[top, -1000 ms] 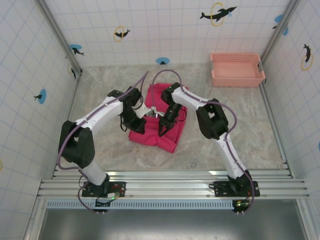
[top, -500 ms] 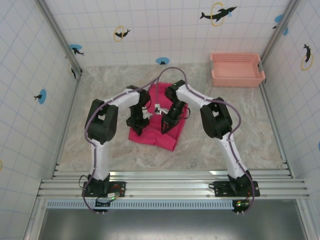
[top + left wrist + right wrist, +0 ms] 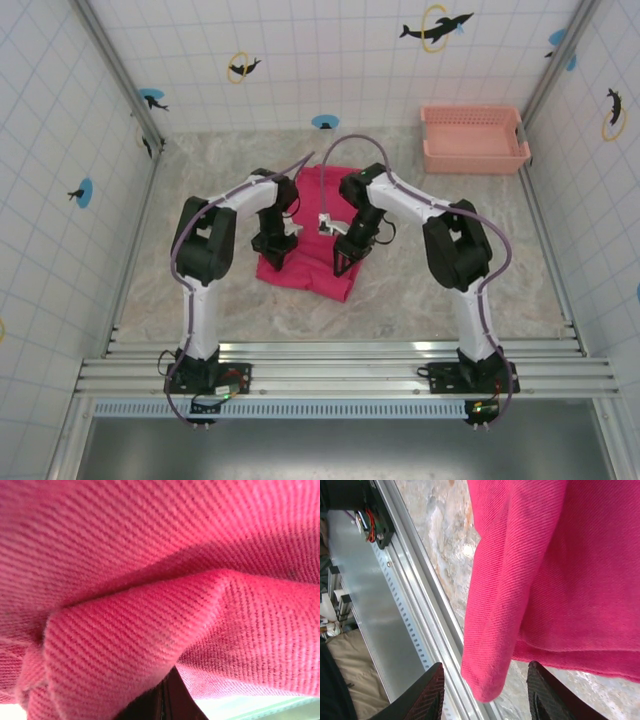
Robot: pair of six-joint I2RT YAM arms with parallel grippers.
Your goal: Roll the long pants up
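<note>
The long pants (image 3: 305, 278) lie as a folded magenta-red bundle in the middle of the marble table, and only my left gripper is down on them. My left gripper (image 3: 271, 253) is at the bundle's left edge. In the left wrist view the cloth (image 3: 150, 580) drapes right over the lens, and the dark fingers (image 3: 164, 702) are pressed together beneath it. My right gripper (image 3: 344, 262) stands over the bundle's right part. It is open (image 3: 485, 665), with a rounded fold of the pants (image 3: 505, 630) lying between its two fingers, untouched by either.
A pale salmon-pink plastic basket (image 3: 475, 140) stands at the back right corner. Tiled walls close in the table (image 3: 450, 270) on three sides. An aluminium rail (image 3: 340, 375) runs along the near edge.
The left arm has swung its elbow in and set its gripper on the bundle's left edge. The right gripper has shifted slightly right and nearer. The bundle looks a little narrower.
</note>
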